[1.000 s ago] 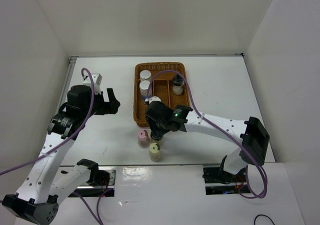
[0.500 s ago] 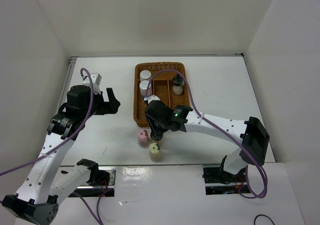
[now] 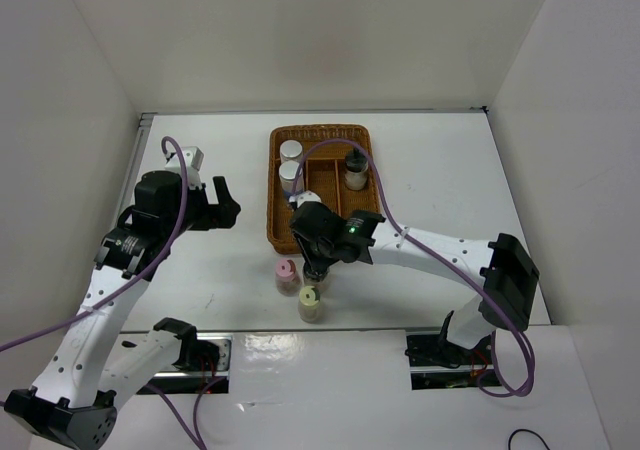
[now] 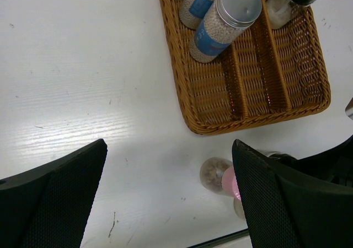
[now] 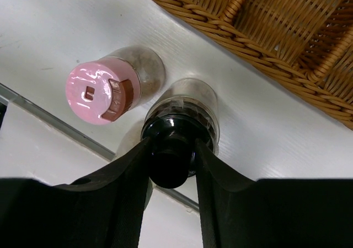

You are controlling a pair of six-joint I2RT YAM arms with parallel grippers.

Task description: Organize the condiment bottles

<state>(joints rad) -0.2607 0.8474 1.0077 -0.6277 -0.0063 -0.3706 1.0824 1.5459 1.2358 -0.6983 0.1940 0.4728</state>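
Hardly anything has shifted since a second ago: overhead, both arms and all the bottles sit where they were, and the only visible change is a further closing of the right gripper's fingers. The right gripper (image 5: pixel 172 149) is clamped on the black cap of a clear black-topped bottle (image 5: pixel 185 102), with one finger pressed to each side of the cap. That bottle stands upright on the table (image 3: pixel 450 170), just outside the near rim of the wicker basket (image 5: pixel 220 33). The pink-capped bottle (image 5: pixel 102 92) stands just beside it, their bodies very close or touching. A little nearer the arm bases is the yellow-capped bottle (image 3: pixel 311 303), also upright on the table. Inside the basket, the two silver-capped bottles (image 4: pixel 226 19) with blue labels stand one behind the other in the left compartment, and a second black-topped bottle (image 3: pixel 355 170) stands toward the far end of the right compartment. The left gripper (image 4: pixel 170 149) hangs over bare table to the left of the basket, jaws spread wide and holding nothing.
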